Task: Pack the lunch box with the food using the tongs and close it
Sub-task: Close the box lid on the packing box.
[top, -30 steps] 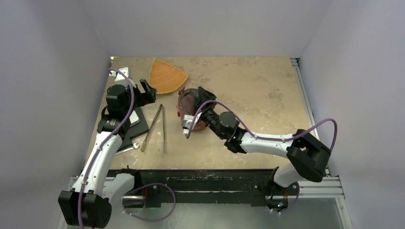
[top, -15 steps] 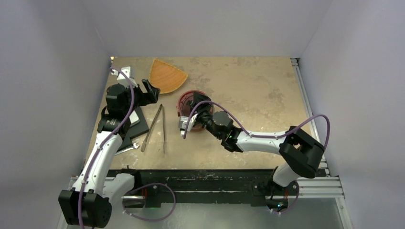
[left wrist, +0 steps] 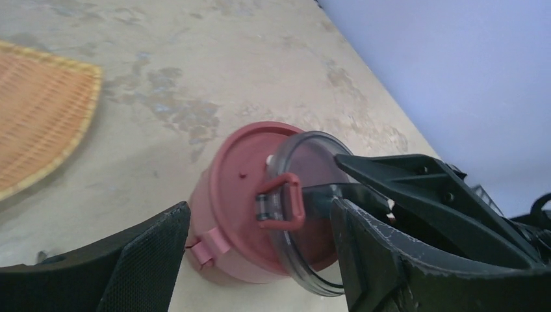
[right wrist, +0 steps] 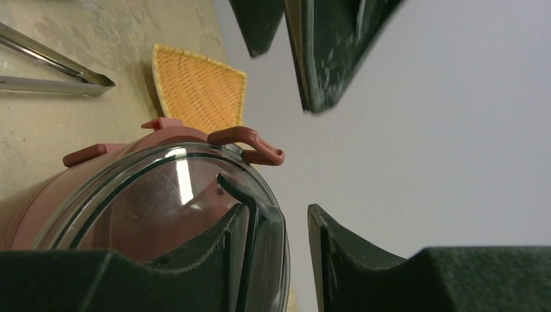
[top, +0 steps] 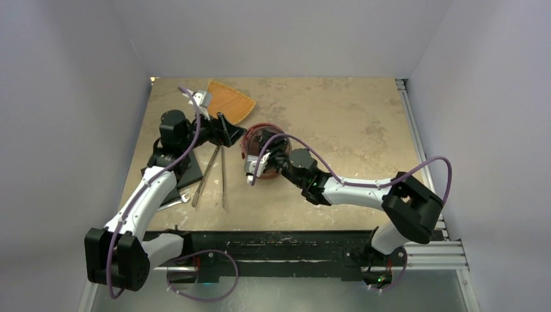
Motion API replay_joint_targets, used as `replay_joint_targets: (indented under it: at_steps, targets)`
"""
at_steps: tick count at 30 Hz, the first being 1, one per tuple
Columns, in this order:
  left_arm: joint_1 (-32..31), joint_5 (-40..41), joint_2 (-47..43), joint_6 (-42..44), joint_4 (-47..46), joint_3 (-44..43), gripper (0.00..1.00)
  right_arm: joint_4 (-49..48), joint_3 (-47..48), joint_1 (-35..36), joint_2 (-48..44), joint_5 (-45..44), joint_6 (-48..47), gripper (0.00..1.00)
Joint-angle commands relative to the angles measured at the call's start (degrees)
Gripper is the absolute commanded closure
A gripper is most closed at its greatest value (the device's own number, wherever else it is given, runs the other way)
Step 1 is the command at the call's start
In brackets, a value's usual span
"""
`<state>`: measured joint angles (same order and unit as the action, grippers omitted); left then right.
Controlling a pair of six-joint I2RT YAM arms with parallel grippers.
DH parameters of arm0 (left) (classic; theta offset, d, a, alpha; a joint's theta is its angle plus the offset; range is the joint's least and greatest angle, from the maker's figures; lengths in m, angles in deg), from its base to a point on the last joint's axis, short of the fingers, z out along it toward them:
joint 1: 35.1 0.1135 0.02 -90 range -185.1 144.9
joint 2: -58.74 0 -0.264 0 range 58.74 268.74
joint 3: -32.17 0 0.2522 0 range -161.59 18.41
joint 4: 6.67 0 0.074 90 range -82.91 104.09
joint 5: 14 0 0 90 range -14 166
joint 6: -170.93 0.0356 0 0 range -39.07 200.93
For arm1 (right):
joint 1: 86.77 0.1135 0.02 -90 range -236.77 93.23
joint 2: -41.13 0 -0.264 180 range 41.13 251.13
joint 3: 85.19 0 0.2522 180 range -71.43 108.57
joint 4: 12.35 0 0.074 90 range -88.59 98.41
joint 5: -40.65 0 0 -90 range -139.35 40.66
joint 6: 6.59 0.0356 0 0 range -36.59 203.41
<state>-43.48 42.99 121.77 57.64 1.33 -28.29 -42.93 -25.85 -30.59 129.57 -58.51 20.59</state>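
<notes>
Right tool [right wrist: 276, 218] straddles the rim of the clear lid [right wrist: 162, 195], jaws apart, to seat it on my lunch box [left wrist: 234, 195]; left tool [left wrist: 256, 208] gapes.

I can read no writing, number or brand mark in any of my views. The lunch box [left wrist: 227, 188], its clear lid [left wrist: 305, 156], the orange tray [left wrist: 39, 123] and the tongs [top: 223, 182] all show plain, unmarked faces.
</notes>
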Motion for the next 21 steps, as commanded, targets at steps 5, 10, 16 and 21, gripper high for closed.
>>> replay_joint_targets:
  at_steps: [5,10,16,21]
  targets:
    - [-6.63,1.81,6.49,7.51,5.51,-7.27,0.27,-1.23,2.76,-0.37,-2.57,2.45,2.70,0.63]
    - [-7.45,5.17,7.47,8.17,6.68,-8.63,0.35,-0.72,2.85,-0.37,-2.61,2.40,2.73,0.64]
    - [-7.88,7.69,9.17,8.72,9.80,-9.91,0.46,-0.41,3.00,-0.37,-2.54,2.57,2.78,0.64]
    - [-7.88,5.90,9.18,8.15,8.85,-9.55,0.56,-0.21,3.19,-0.37,-2.19,2.39,2.73,0.65]
